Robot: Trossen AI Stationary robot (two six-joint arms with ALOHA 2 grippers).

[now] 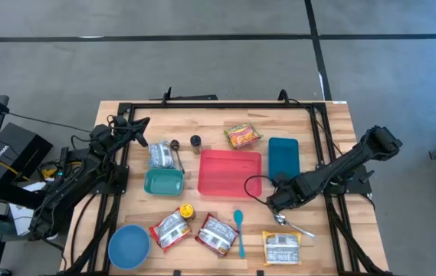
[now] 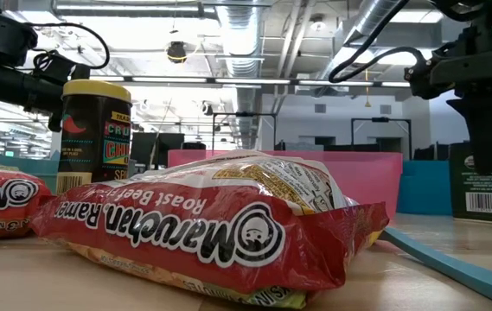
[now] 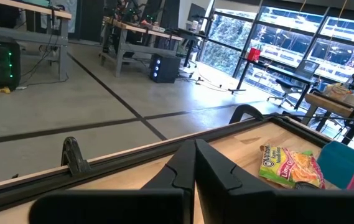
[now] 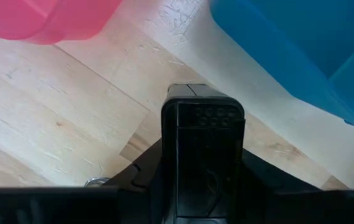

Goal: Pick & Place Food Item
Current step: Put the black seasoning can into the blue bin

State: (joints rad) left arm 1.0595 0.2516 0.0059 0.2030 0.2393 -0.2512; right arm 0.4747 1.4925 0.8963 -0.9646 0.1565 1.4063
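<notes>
Ramen packet point(image 1: 281, 247): lies flat on the counter point(image 1: 332, 138) near its front edge, just in front of my right tool point(image 1: 277, 204), with a metal spoon point(image 1: 294, 225) between the two.
Right tool: low over bare wood between the red tray point(image 1: 230, 172) and the teal lid point(image 1: 283, 158); fingers partly open, holding nothing.
Left tool point(image 1: 137, 123): parked at the back left corner, fingers together.
Risk, spoon: reaching toward the packet, I could knock the spoon or pinch it along with the wrapper.
Risk, grasp: I must spread the fingers wider first; slick, flat film may slide out.
Risk, crowding: swinging low could clip the tray or lid.
</notes>
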